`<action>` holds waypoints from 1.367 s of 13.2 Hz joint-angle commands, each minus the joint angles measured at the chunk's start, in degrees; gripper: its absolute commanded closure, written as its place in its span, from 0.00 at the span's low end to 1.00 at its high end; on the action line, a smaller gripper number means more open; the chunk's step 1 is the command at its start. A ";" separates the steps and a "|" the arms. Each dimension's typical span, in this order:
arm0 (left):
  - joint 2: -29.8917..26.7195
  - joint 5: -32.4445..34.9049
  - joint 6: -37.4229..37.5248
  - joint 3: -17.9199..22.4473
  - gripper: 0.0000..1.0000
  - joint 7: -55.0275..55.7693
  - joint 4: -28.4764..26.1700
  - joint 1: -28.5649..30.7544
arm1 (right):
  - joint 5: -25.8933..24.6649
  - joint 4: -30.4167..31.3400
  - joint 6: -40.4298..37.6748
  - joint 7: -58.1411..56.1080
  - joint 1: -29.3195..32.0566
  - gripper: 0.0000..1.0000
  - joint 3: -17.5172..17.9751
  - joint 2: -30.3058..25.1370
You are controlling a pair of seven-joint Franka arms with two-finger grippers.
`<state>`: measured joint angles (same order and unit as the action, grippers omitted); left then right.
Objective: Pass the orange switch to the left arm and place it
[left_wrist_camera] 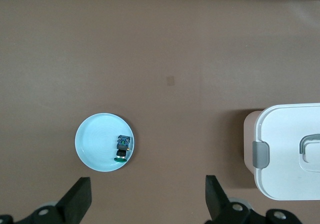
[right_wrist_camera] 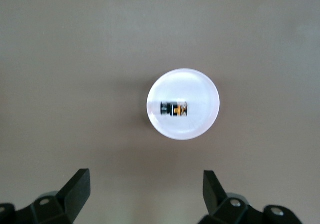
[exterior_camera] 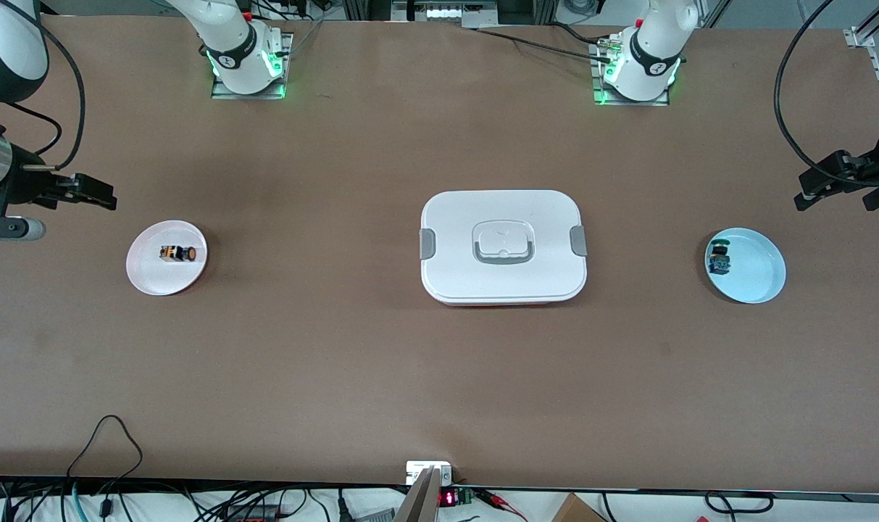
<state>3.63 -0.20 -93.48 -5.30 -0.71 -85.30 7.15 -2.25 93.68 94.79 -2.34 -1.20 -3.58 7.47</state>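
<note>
The orange switch (exterior_camera: pixel 177 253) lies on its side on a pale pink plate (exterior_camera: pixel 149 279) toward the right arm's end of the table; it also shows in the right wrist view (right_wrist_camera: pixel 174 109). My right gripper (exterior_camera: pixel 95 193) is open and empty, held up over bare table beside that plate. The white box (exterior_camera: pixel 503 246) stands shut in the middle of the table. My left gripper (exterior_camera: pixel 819 190) is open and empty, held up over bare table beside a light blue plate (exterior_camera: pixel 761 279) at the left arm's end.
A small blue switch with a green top (exterior_camera: pixel 718 257) lies on the light blue plate, also in the left wrist view (left_wrist_camera: pixel 122 148). The box's corner and grey latch (left_wrist_camera: pixel 261 154) show in the left wrist view. Cables run along the table's near edge.
</note>
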 commanded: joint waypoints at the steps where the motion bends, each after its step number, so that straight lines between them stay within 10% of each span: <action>1: 0.77 0.29 1.28 0.03 0.00 -0.52 1.54 0.41 | 0.05 -0.69 2.15 0.32 0.67 0.00 0.06 2.98; 6: 1.03 0.29 1.28 0.03 0.00 -0.43 1.54 0.50 | -2.68 -0.25 4.69 0.76 0.23 0.00 -0.03 7.90; 18: 1.03 0.29 1.28 0.03 0.00 -0.43 1.54 0.50 | -2.68 23.73 30.87 -0.12 4.27 0.00 -0.03 8.70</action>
<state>4.13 -0.20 -93.47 -5.25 -0.71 -85.30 7.49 -4.39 114.25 121.94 -2.41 2.58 -4.05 16.50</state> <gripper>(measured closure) 0.000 0.000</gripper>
